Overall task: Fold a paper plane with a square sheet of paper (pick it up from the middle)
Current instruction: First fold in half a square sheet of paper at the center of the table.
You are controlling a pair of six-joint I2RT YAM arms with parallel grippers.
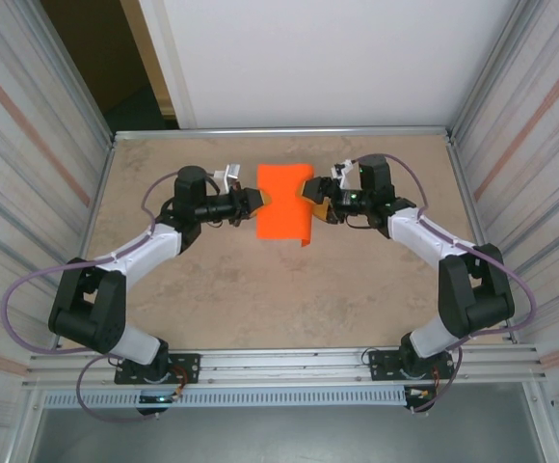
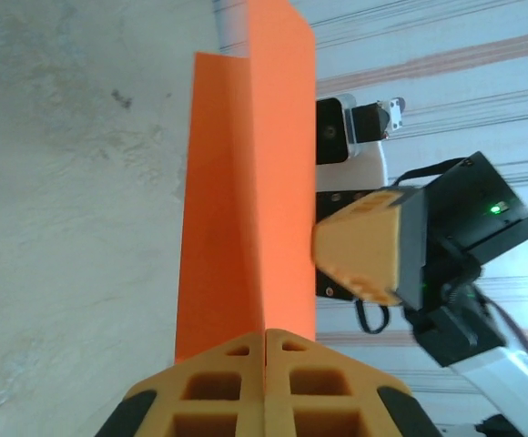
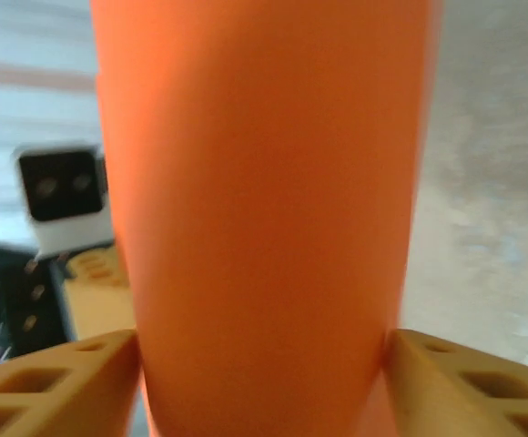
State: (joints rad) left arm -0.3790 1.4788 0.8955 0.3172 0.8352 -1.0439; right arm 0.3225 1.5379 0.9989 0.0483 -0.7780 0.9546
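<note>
Currently, the sheet of paper (image 1: 281, 207) is clear of the bench (image 1: 260, 299), suspended above its far central area between the two tools. It is bright orange and carries at least one fold. In the left wrist view a straight crease runs along the sheet (image 2: 246, 182), with one flap angled toward the bench (image 2: 73, 182).

Left tool (image 1: 253, 201): closed. In its own wrist view the two yellow fingers (image 2: 218, 387) meet along a single seam, and the sheet's near edge is clamped in that seam at the left tool (image 2: 266, 335). The left arm reaches in from the left side of the sheet.

Right tool (image 1: 310, 193): wide. In the right wrist view the sheet (image 3: 264, 182) stands close to the lens, and one finger (image 3: 55, 382) is on each side of it at the right tool (image 3: 264, 341). The jaws are spread well apart, and the paper bulges between them. In the left wrist view one right finger (image 2: 360, 246) sits just beside the sheet's far edge.

The two tools face each other across the sheet.
</note>
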